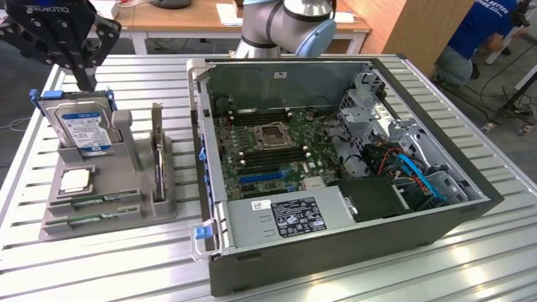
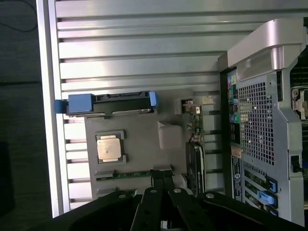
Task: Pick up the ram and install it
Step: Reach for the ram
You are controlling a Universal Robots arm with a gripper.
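Observation:
Two thin green ram sticks lie flat in the front slots of a grey holder (image 1: 134, 214), one (image 1: 105, 200) just behind the other (image 1: 90, 218). I cannot tell which one the task means. My gripper (image 1: 85, 79) hangs high above the holder's middle, in front of the blue-labelled hard drive (image 1: 84, 129). Its fingers are shut with nothing between them. In the wrist view the shut fingertips (image 2: 162, 176) point down at the holder (image 2: 144, 139), with a strip of green stick (image 2: 126, 175) right beside them.
The open computer case (image 1: 336, 264) lies to the exterior view's right, its motherboard (image 1: 277, 151) with dark memory slots facing up. The holder also carries a processor (image 1: 75, 181) and an upright card (image 1: 157, 148). A person (image 1: 478, 31) crouches at the back right.

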